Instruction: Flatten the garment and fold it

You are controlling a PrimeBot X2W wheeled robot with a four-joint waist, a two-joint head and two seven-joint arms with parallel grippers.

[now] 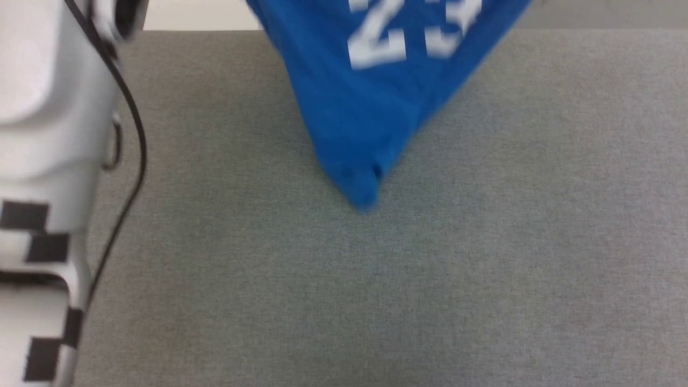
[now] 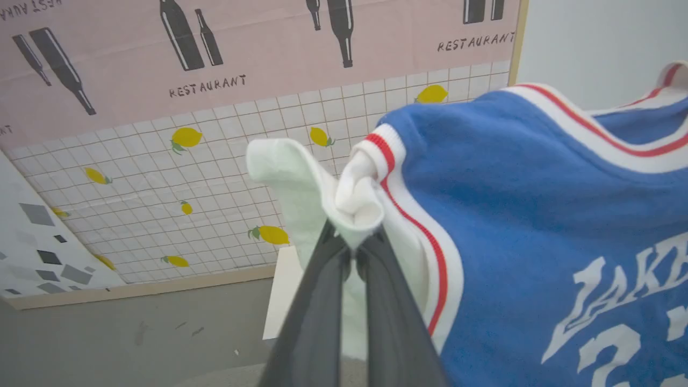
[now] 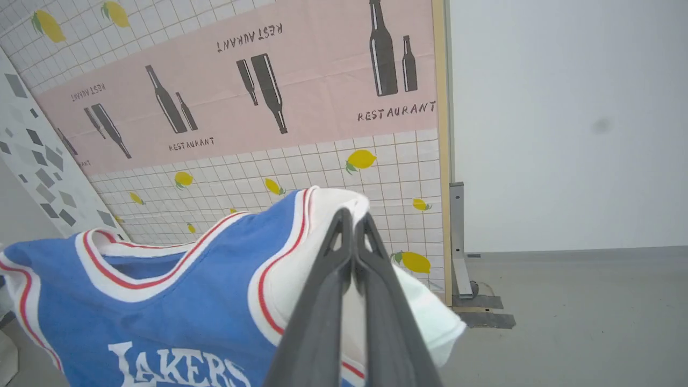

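above grey surface [image 1: 484, 269], garment [image 1: 365, 107] hangs pinched by left claw [image 2: 352, 235], right claw [image 3: 353, 216].

The grey cloth-covered table [image 1: 484, 279] spread flat and wide. The lowest blue corner of the garment [image 1: 360, 118] hung over the table's middle; whether it touched was unclear.

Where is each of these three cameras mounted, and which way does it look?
Head view: on the robot's head, facing down at the grey tabletop and the hanging garment's lower tip; a pale left forearm shows.
Left wrist view: on the left wrist, facing along the left gripper, shut on a white sleeve, toward the restaurant wall panel.
Right wrist view: on the right wrist, along the right gripper, shut on the other sleeve, toward that panel.
Shared: both wrist views show the garment's lettered front and the panel.
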